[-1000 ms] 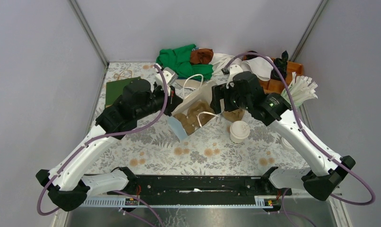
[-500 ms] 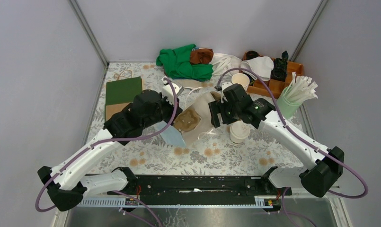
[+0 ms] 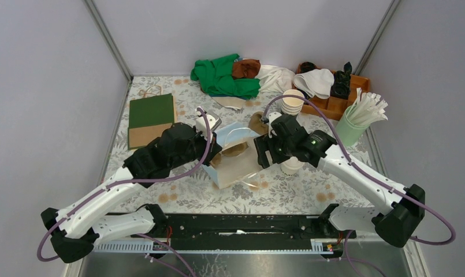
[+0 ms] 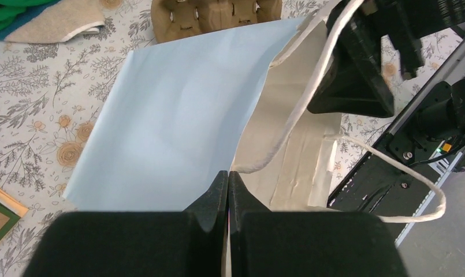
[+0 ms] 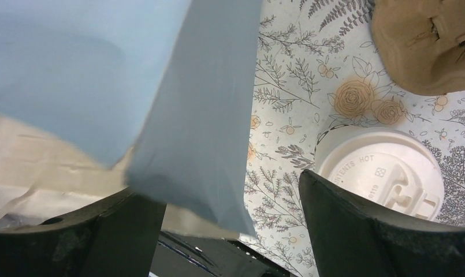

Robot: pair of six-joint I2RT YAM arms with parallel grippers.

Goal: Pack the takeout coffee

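Left gripper [image 4: 228, 176]: mine, fingers pressed together, pinching the rim of the blue paper bag [image 4: 178, 121] at its open mouth.
Right gripper [image 5: 230, 190]: mine, fingers spread wide, with the bag's blue side wall in the gap; I cannot tell whether either finger touches it.
Takeout coffee [image 5: 380, 173]: upright on the bench with its white lid on, a little right of the middle, outside the bag, just beside its right side and below my right wrist.
Bag: upright at the bench's middle, mouth and white handles [image 4: 386, 173] at the top.
Pulp tray [image 4: 215, 14]: on the bench just past the bag, on the far-edge side.
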